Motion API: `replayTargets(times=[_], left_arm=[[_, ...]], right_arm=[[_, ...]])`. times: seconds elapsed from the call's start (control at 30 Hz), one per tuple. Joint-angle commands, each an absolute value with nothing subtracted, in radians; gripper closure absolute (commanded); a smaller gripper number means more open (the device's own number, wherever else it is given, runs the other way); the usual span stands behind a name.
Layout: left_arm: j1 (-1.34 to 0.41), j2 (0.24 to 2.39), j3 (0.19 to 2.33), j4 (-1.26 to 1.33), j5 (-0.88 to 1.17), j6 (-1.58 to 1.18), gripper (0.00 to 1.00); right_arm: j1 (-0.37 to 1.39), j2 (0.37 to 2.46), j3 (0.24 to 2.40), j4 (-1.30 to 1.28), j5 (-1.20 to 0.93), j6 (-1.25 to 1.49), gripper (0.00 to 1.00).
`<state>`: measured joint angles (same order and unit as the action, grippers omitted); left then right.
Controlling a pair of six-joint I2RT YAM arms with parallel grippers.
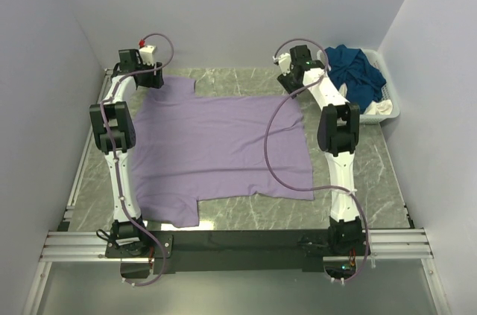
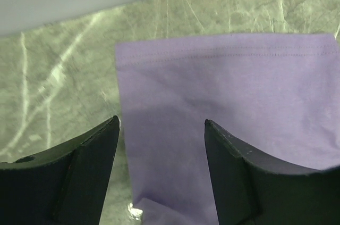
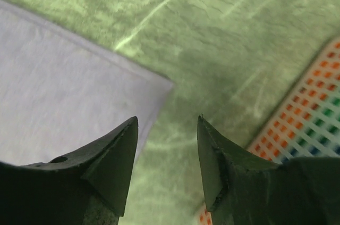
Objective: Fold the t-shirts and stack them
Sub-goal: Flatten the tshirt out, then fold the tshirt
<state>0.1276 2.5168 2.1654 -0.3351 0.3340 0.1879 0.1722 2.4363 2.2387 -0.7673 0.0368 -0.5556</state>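
- Pale lilac cloth t-shirt (image 1: 216, 147) lies flat on green marbled table (image 1: 373, 173).
- Left gripper (image 2: 162, 124) hangs over its far sleeve, jaws wide, empty.
- Right gripper (image 3: 167, 119) hangs beside its far hem corner, jaws wide, empty.
- White slatted plastic basket (image 1: 393, 103) at the far right holds dark teal t-shirt (image 1: 358, 69).

The robot has 2 arms of the same build. The left arm (image 1: 119, 177) and the right arm (image 1: 343, 181) are made of slim white links joined by bulky black joint housings, and each stands on a black base, the left base (image 1: 119, 234) and the right base (image 1: 346, 237). A thin mauve cable runs along each arm: the right cable (image 1: 267, 147) hangs in a long loose curve, and the left cable (image 1: 158, 33) loops at the wrist. A small white block with a red tip (image 1: 147, 51) sits at the left wrist. The left pincer (image 2: 162, 124) has 2 matte black, wedge-shaped fingers (image 2: 79, 172) tapering to points, with lightly scuffed edges. The right pincer (image 3: 167, 118) looks the same, and 1 finger has a small round hole (image 3: 58, 158).
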Motion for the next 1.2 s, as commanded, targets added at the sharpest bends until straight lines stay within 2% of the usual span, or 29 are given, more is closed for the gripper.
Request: replayTargets(times=[0.0,0.23,0.33,0.53,0.73,0.83,0.87,1.03,1.13,1.17], left_arm=[[0.127,2.494,2.175,-0.262,0.334,0.244,0.29],[0.129,2.491,2.163,-0.25,0.328,0.258,0.28],[0.129,2.494,2.16,-0.252,0.328,0.27,0.28],[0.129,2.5,2.157,-0.248,0.314,0.278,0.28],[0.129,2.479,2.132,-0.259,0.31,0.304,0.28],[0.129,2.464,2.118,-0.256,0.308,0.313,0.29],[0.129,2.461,2.115,-0.259,0.308,0.313,0.29],[0.127,2.456,2.115,-0.288,0.334,0.318,0.29],[0.124,2.46,2.117,-0.288,0.331,0.31,0.29],[0.124,2.461,2.115,-0.288,0.333,0.308,0.29]], right_arm=[[0.173,2.474,2.287,-0.724,0.025,-0.558,0.44],[0.156,2.542,2.315,-0.724,0.026,-0.584,0.48],[0.163,2.603,2.428,-0.816,0.003,-0.609,0.5],[0.192,2.618,2.421,-0.903,-0.038,-0.709,0.57],[0.192,2.649,2.439,-0.977,-0.011,-0.736,0.55],[0.184,2.649,2.424,-1.037,-0.032,-0.726,0.6],[0.172,2.646,2.422,-1.037,-0.044,-0.723,0.65],[0.152,2.645,2.434,-1.075,-0.083,-0.697,0.62],[0.149,2.649,2.442,-1.08,-0.084,-0.68,0.52],[0.147,2.651,2.444,-1.081,-0.084,-0.678,0.55]])
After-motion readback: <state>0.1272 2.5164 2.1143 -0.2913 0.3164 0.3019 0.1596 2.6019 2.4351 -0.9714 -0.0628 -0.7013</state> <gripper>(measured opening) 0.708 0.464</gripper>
